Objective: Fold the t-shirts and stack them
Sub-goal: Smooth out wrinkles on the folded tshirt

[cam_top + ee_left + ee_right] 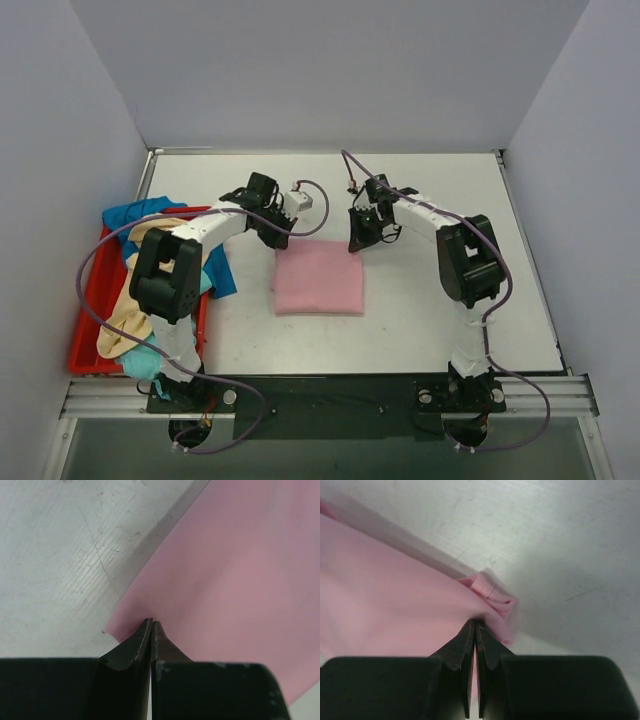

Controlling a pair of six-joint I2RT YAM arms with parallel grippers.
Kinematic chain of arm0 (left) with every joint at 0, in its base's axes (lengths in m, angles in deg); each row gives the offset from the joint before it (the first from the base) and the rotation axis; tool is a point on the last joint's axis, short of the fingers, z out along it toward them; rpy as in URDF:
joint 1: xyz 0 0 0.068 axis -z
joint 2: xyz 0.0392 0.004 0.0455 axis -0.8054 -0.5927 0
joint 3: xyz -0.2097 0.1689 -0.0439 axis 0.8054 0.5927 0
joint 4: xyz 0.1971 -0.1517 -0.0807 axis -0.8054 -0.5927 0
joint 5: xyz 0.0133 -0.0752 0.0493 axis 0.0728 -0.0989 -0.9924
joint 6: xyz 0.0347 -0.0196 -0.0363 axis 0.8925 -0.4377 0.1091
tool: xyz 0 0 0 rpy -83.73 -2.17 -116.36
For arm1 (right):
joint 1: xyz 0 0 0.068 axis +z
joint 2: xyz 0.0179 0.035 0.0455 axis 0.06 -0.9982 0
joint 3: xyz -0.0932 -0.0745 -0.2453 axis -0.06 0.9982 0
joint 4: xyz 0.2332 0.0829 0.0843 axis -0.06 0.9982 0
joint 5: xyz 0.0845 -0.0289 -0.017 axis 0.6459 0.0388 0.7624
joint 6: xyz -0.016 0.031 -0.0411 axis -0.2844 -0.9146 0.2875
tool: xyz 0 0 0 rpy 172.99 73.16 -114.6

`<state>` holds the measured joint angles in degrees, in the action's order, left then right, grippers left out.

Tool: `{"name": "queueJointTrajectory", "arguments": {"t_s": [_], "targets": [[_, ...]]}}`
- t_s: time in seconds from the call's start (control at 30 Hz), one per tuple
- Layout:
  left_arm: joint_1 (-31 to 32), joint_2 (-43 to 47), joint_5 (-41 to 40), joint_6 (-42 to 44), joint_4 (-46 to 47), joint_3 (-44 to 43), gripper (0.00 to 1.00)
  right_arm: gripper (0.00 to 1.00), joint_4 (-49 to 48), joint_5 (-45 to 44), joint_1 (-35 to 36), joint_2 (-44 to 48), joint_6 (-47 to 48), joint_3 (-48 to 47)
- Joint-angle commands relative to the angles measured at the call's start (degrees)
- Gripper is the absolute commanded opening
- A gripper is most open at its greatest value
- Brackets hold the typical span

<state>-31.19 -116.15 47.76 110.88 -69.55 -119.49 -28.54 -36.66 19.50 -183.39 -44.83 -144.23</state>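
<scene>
The light pink t-shirt lies folded in a flat rectangle at the table's middle. My left gripper is at its far left corner, jaws shut on the cloth's edge; in the left wrist view the closed gripper meets the smooth pink t-shirt just inside the corner. My right gripper is at the far right corner. In the right wrist view the gripper pinches the pink t-shirt, which puckers at the tips beside bunched folds. Cream-yellow, blue and teal t-shirts lie heaped at the left.
The red plastic tray holding the heaped shirts stands at the table's left edge, with cloth spilling over its rim. Grey walls enclose the table at the back and sides. Both arm bases sit at the near edge.
</scene>
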Motion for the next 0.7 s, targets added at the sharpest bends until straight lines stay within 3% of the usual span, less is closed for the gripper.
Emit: {"name": "queueJointTrajectory", "arguments": {"t_s": [0.0, 0.17, 0.37, 0.5, 0.63, 0.67], "targets": [[-0.75, -5.11, -0.01, -1.65, 4.06, -4.04, 0.1, 0.0, 1.53, -3.22, -1.75, -4.11, -4.19, -6.3], [-2.33, -10.74, -1.25, -3.93, 5.21, -8.17, 0.1, 0.0, 1.71, -3.84, -2.9, -8.85, -5.6, -10.0], [-2.68, -11.28, 0.08, -4.81, 5.13, -9.14, 0.16, 0.0, 3.9, -7.79, -3.78, -9.3, -4.37, -13.25], [-3.21, -7.43, 1.66, -7.53, 4.42, -9.59, 0.3, 0.18, 6.28, -13.15, -3.78, -4.3, -2.79, -13.87], [-4.17, -0.49, 1.66, -9.99, 5.82, -6.25, 0.44, 0.36, 6.45, -13.17, -3.87, 3.87, -2.52, -7.82], [-4.52, 1.01, 1.57, -10.61, 6.26, -4.24, 0.46, 0.48, 6.45, -12.2, -3.87, 5.62, -3.13, -5.28]]}}
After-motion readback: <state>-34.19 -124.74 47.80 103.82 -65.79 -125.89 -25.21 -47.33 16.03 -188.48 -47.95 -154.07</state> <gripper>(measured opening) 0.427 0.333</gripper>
